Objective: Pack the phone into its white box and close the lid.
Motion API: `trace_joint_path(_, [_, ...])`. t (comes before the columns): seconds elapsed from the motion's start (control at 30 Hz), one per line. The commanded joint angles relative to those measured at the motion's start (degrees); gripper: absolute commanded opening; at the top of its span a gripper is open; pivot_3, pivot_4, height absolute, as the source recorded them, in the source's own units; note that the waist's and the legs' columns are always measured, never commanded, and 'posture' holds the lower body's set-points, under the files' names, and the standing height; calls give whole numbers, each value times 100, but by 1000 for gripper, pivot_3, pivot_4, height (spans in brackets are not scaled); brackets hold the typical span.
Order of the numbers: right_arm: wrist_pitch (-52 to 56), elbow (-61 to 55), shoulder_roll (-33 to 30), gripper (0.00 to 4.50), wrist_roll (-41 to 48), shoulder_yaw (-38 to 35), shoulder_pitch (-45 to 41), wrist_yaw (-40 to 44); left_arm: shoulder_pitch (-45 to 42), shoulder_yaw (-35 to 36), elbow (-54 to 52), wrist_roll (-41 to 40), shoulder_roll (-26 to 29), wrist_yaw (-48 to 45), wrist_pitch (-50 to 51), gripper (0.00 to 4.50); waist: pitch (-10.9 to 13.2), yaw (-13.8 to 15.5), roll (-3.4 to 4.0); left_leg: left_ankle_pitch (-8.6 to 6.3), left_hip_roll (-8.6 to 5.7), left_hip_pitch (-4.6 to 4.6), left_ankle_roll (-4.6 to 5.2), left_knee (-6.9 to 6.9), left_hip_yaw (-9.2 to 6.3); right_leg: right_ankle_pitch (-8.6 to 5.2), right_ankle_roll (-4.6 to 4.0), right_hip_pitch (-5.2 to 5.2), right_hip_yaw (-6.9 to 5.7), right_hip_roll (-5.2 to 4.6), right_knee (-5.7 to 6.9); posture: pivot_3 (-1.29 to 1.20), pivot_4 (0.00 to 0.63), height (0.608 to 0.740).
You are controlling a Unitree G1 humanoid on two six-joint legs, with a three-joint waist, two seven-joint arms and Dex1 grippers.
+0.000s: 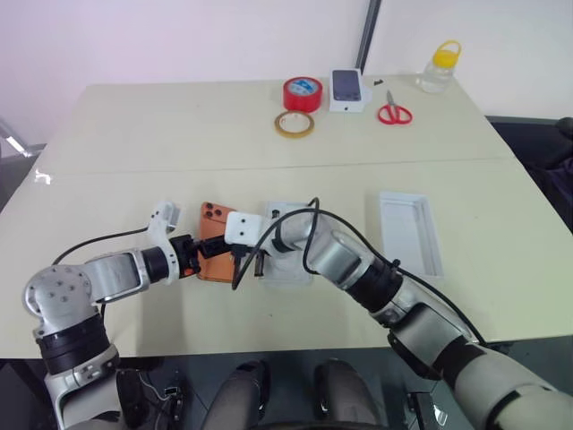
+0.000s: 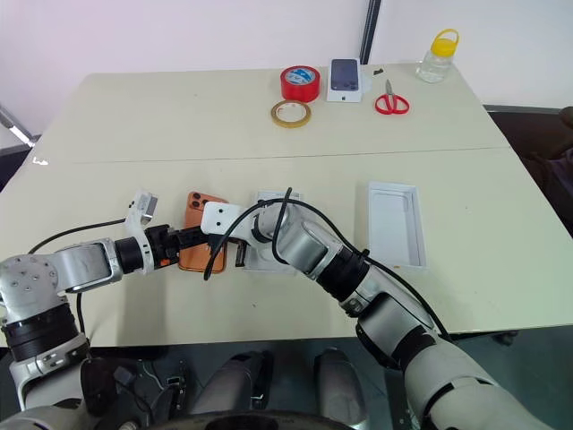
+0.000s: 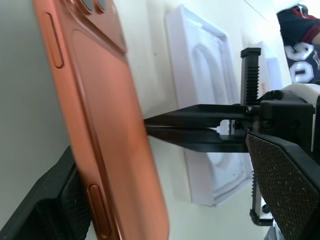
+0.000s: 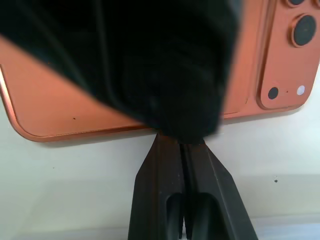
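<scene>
We see the phone (image 1: 213, 240) lying camera side up on the desk (image 1: 134, 134), just left of the white box (image 1: 288, 269). Our left pincer (image 1: 199, 255) stands spread about the phone's near end, while our right pincer (image 1: 249, 265), clenched on nothing, meets the phone's edge. The lid (image 1: 410, 231) lies apart to the right.

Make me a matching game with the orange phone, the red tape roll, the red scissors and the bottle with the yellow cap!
Things:
1. copper-orange smartphone
2. red tape roll
3. red-handled scissors
4. clear bottle with yellow cap

Places:
A. far right corner of the table
B. between the two grippers
C. just behind the yellowish tape ring
D. right of the small white box picturing a dark phone

Pairs: 1-B, 2-C, 3-D, 4-A
</scene>
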Motion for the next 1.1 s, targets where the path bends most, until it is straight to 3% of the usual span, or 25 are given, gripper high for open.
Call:
trace_joint_path(0.03, [-39,-82,52,92,-34,15,22,34,-7,56,-105,-198,89,152,49,4500,0,-12,0,0,0,0,-1,0,0,0,0,-1,0,0,1,0,150,740])
trace_joint_path(0.27, [-53,-98,25,92,-71,-13,25,33,-34,416,197,-215,53,429,49,4500,0,-16,0,1,0,0,-2,-1,0,0,0,-3,0,1,2,0,150,740])
trace_joint_path(0.37, [-65,-134,-11,0,-86,-36,9,35,19,469,212,-256,33,531,49,3696,0,-12,0,1,0,0,-2,-1,0,0,0,-3,0,1,2,0,150,740])
trace_joint_path(0.5, [2,-273,-85,0,-39,-164,-20,57,56,564,226,-307,-15,652,49,1802,0,-10,0,1,0,0,-2,-1,0,0,0,-3,0,1,2,0,150,740])
trace_joint_path(0.9, [489,-1182,-542,0,170,-593,67,201,341,928,391,-916,-279,1201,-129,1802,1,-8,-1,1,0,-1,-2,-2,0,0,0,-4,2,0,2,0,150,740])
trace_joint_path(1.0, [675,-1507,-693,0,240,-707,127,228,411,895,435,-1138,-242,1359,-243,878,2,5,-3,1,0,-1,-2,-2,0,0,0,-4,2,0,1,0,150,740])
trace_joint_path(1.07, [781,-1714,-797,0,292,-775,171,249,454,833,480,-1347,-192,1489,-371,35,1,7,-4,1,0,-1,-2,-2,0,0,0,-2,2,0,0,0,150,740])
trace_joint_path(1.1, [828,-1863,-884,0,332,-840,208,274,458,777,457,-1471,-145,1521,-478,35,1,-10,-4,1,0,0,-2,-1,0,0,0,0,2,-1,0,0,150,740])
